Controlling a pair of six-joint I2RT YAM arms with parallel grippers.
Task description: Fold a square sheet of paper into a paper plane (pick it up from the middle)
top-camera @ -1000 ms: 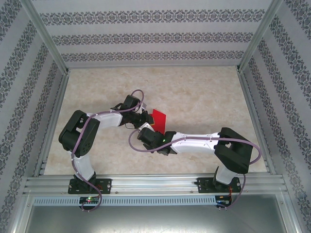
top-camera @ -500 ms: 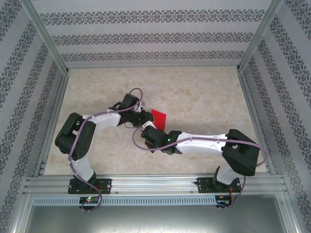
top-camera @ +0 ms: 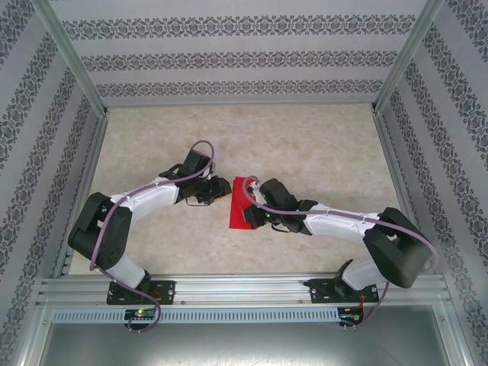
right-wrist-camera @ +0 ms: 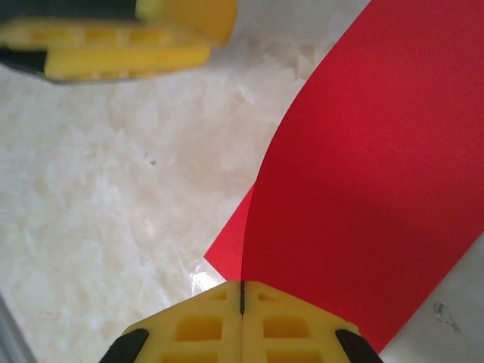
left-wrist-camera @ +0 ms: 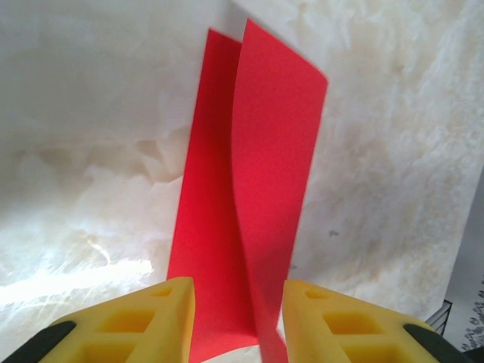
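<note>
Pinching the square sheet of paper (right-wrist-camera: 363, 189), the right gripper (right-wrist-camera: 242, 291) has its fingers pressed together, and the clamped edge is hidden. The sheet bows up off the table (top-camera: 320, 145), mid-table. The left gripper (left-wrist-camera: 238, 295) is spread and clear of the paper.

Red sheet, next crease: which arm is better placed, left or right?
Left, probably. The right end effector is shut on the red paper, holding it curved. The left end effector is open, empty and pointed at the paper, free to pinch a fold.
</note>
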